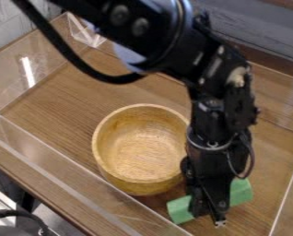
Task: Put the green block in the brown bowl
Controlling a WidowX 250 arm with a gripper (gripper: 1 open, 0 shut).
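The green block (187,207) is a small bright bar at the bottom right of the camera view, just right of the brown bowl (144,146). My gripper (212,206) points straight down over the middle of the block, and its black fingers are shut on it. Green ends stick out on both sides of the fingers. I cannot tell whether the block touches the wooden tabletop. The round light-wood bowl stands upright with nothing inside it. The black arm rises behind the bowl toward the top of the view.
Clear plastic walls (39,157) run around the wooden table (63,101), with one low edge close in front of the bowl and block. Bare wood lies left of and behind the bowl.
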